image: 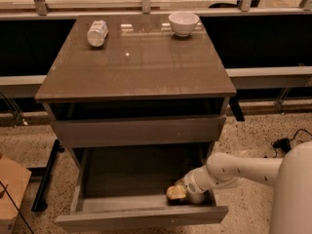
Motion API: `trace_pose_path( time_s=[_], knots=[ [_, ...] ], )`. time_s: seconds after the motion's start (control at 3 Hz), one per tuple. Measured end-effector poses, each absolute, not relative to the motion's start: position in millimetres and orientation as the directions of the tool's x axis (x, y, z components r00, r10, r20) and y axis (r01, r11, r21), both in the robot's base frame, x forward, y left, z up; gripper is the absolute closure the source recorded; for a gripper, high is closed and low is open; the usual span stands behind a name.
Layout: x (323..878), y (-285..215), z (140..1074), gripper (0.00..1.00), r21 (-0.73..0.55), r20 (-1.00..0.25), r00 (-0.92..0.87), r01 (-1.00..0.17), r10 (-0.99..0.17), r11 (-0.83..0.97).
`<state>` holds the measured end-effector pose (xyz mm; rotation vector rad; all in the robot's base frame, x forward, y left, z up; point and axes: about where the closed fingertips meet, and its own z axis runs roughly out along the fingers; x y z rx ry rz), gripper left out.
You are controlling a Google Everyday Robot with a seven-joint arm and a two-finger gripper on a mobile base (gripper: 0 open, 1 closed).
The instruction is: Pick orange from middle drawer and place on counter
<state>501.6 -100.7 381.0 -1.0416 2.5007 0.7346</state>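
Note:
The middle drawer (141, 217) is pulled open below the counter (136, 62). My gripper's pale yellow-orange fingers are low in the drawer at the front right corner, close behind the drawer front. My gripper (189, 191) reaches into the drawer from the right on the white arm (243, 169). The gripper's tip is partly hidden by the wrist.
A white bowl (183, 23) stands at the counter's back right and a clear plastic bottle (97, 32) lies at its back left. A closed drawer front (139, 129) sits above the open one. A cardboard box (12, 189) is on the floor at left, a cable (285, 141) at right.

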Motion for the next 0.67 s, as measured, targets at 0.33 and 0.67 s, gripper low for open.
trace_pose_path(
  time_s=[0.33, 0.67],
  knots=[
    [499.9, -100.8, 380.0, 1.00, 0.335, -0.478, -0.681, -0.725, -0.555, 0.601],
    [499.3, -100.0, 389.9, 1.00, 0.339, -0.505, -0.680, -0.723, -0.532, 0.602]
  ],
)
